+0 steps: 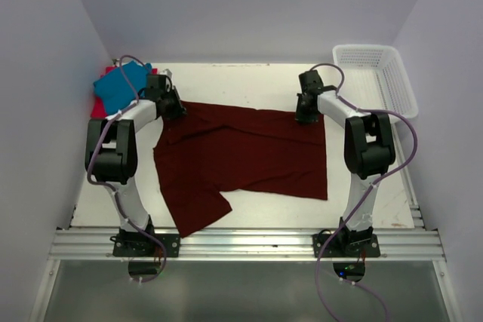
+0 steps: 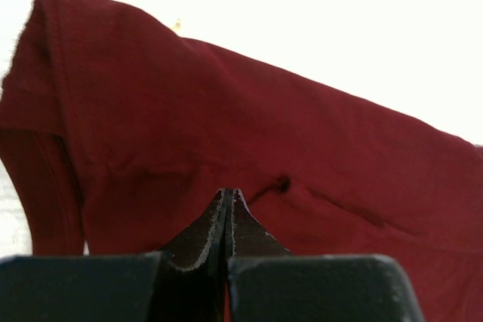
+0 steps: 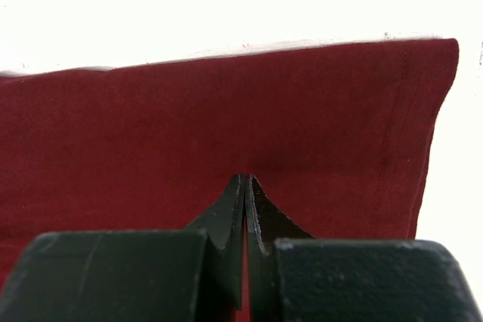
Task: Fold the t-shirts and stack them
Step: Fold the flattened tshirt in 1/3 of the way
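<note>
The dark maroon t-shirt [image 1: 241, 156] lies spread across the middle of the table, one sleeve reaching toward the near edge. My left gripper [image 1: 175, 107] is at the shirt's far left corner, and in the left wrist view it [image 2: 229, 192] is shut above the maroon cloth [image 2: 249, 111] with nothing between the jaws. My right gripper [image 1: 306, 115] is at the far right corner. There it [image 3: 246, 179] is also shut over the maroon cloth [image 3: 226, 111], near a hemmed edge. A teal blue t-shirt [image 1: 121, 84] lies bunched at the far left on a red-pink one [image 1: 98, 107].
A white mesh basket [image 1: 377, 73] stands at the far right corner of the table. White walls close in the left, right and back sides. The arm bases sit on a metal rail [image 1: 241, 245] at the near edge.
</note>
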`<action>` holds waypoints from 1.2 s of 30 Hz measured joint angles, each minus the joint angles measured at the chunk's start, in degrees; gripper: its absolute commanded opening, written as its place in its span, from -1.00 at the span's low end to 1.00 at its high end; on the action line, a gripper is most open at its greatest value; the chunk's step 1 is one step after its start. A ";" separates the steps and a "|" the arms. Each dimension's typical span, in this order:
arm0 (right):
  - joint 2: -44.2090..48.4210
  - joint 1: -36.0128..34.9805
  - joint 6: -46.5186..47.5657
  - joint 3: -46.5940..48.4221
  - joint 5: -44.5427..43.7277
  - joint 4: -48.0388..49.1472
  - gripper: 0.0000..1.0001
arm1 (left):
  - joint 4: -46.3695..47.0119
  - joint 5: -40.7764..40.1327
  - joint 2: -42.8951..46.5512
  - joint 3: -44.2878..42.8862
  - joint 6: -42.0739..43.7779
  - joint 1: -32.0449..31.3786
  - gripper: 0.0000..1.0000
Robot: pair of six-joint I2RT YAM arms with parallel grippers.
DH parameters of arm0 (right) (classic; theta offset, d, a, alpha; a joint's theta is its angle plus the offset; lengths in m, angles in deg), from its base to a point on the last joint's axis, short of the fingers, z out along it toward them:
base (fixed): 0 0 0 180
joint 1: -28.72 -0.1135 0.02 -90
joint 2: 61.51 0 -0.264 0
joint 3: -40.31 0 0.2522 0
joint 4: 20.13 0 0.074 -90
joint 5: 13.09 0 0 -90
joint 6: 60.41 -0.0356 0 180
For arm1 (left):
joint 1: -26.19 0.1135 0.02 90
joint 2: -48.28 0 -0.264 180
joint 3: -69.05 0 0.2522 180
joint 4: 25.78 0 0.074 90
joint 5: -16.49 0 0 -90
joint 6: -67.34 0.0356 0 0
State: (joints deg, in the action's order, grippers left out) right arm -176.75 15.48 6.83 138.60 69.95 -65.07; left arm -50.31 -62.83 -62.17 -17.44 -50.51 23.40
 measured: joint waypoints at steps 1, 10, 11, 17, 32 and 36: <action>0.00 -0.07 0.02 0.00 0.00 0.00 -1.00 | 0.02 0.00 1.14 0.50 0.02 -0.35 -1.00; 0.00 -0.57 0.24 -1.01 -0.02 0.48 -1.00 | 0.57 0.83 3.41 2.84 0.59 -1.42 -0.84; 0.00 -0.59 0.24 -1.27 -0.02 0.55 -1.00 | 0.70 1.18 3.04 2.84 0.85 -1.42 -0.59; 0.02 -0.63 0.31 -2.51 -0.61 0.59 -1.00 | 0.92 2.23 0.83 2.62 2.10 -1.92 0.09; 0.13 -0.63 0.33 -2.56 -1.27 0.66 -1.00 | -0.76 3.69 -3.43 -1.99 2.21 -4.94 -0.08; 0.13 -0.63 0.33 -3.04 -1.29 0.79 -1.00 | -0.94 3.78 -4.79 -2.38 2.49 -5.16 -0.27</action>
State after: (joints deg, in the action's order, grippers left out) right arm -176.62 14.85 7.15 135.57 68.66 -64.28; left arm -51.25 -59.05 -66.96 -19.82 -48.02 18.24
